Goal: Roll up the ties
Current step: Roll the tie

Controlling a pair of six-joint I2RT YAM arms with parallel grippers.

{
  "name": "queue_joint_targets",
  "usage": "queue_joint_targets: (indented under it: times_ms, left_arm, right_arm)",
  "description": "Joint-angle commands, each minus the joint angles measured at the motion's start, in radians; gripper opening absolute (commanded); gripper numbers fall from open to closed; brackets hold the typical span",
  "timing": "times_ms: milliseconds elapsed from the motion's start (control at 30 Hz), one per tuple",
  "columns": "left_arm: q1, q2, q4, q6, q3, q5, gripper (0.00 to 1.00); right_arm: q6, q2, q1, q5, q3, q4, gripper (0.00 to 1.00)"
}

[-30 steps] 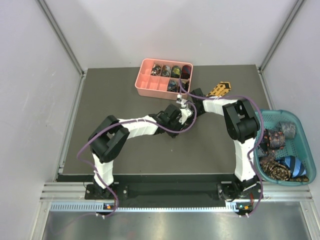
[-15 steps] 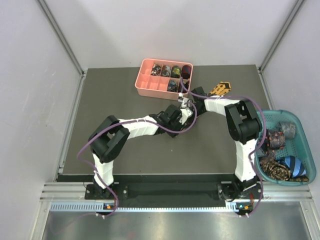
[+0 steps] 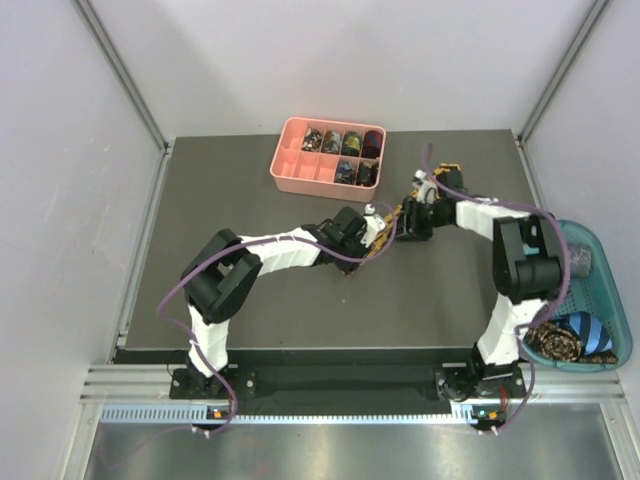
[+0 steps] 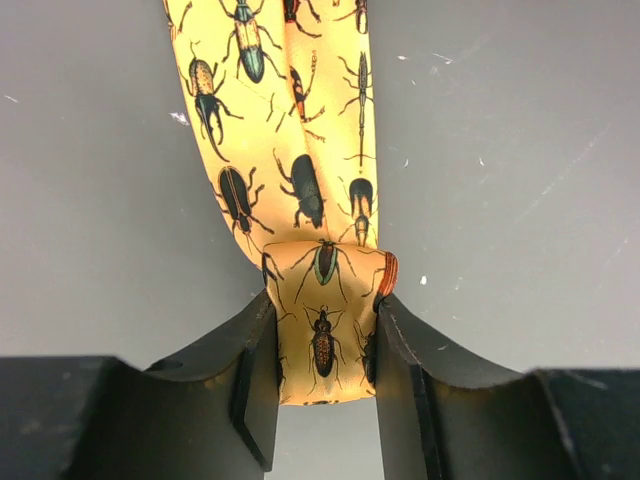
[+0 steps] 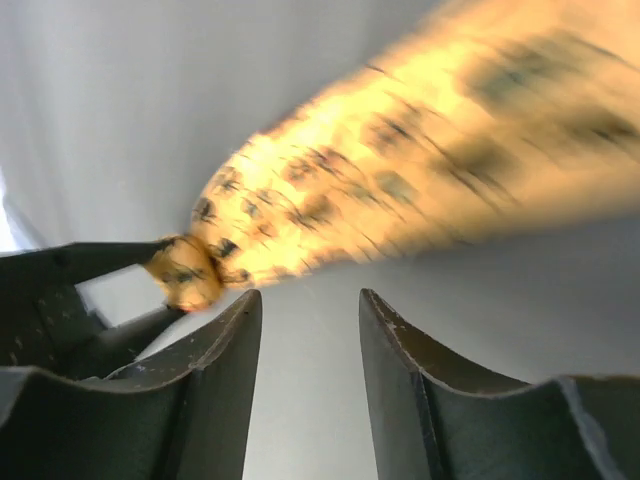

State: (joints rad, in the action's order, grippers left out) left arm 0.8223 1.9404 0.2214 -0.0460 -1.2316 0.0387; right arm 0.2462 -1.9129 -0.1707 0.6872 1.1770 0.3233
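Note:
A golden-yellow tie point(image 4: 300, 150) printed with beetles lies stretched across the dark table, its near end rolled into a small coil point(image 4: 322, 290). My left gripper point(image 4: 325, 335) is shut on that coil, a jaw pressed on each side. In the top view the left gripper point(image 3: 378, 230) sits mid-table with the tie point(image 3: 388, 236) running toward the back right. My right gripper point(image 5: 310, 300) is open with nothing between its fingers, just beside the tie point(image 5: 400, 170), which is blurred. From above, the right gripper point(image 3: 407, 220) is close to the left one.
A pink compartment tray point(image 3: 300, 172) at the back centre holds several rolled ties point(image 3: 340, 143). A teal basket point(image 3: 596, 238) off the table's right edge holds loose ties point(image 3: 565, 335). Grey walls enclose the table on three sides.
My right gripper has opened and drawn back to the right, away from the coil. The right arm swung outward. The left gripper still holds the coil in about the same place.

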Motion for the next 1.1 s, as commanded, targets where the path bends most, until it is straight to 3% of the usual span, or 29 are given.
queue_joint_targets:
  times_ms: [0,167,300,500,600,767,900,1067]
  left_arm:
    - [0.024,0.095,0.147,0.044,0.015,0.069,0.33]
    - [0.021,0.143,0.268,0.073,-0.055,0.084,0.31]
    - [0.017,0.183,0.341,0.092,-0.109,0.111,0.29]
    - [0.012,0.242,0.404,0.11,-0.169,0.125,0.27]
    - [0.012,0.256,0.424,0.11,-0.192,0.145,0.27]
    - [0.012,0.27,0.453,0.107,-0.232,0.171,0.27]
    - [0.011,0.273,0.478,0.106,-0.249,0.17,0.27]
    - [0.012,0.285,0.504,0.107,-0.258,0.181,0.27]
  right_arm:
    - [0.082,0.182,0.033,-0.124,-0.111,-0.157,0.43]
    - [0.082,0.483,0.014,-0.291,-0.342,-0.242,0.41]
    - [0.056,0.713,-0.073,-0.51,-0.47,-0.241,0.4]
    - [-0.018,1.008,-0.3,-0.736,-0.508,-0.175,0.38]
    - [-0.057,1.103,-0.509,-0.854,-0.513,-0.144,0.38]
    - [-0.128,1.141,-0.786,-1.017,-0.542,-0.181,0.38]
    - [-0.183,1.018,-1.013,-1.138,-0.53,-0.208,0.36]
    - [-0.176,0.803,-1.109,-1.334,-0.455,-0.208,0.37]
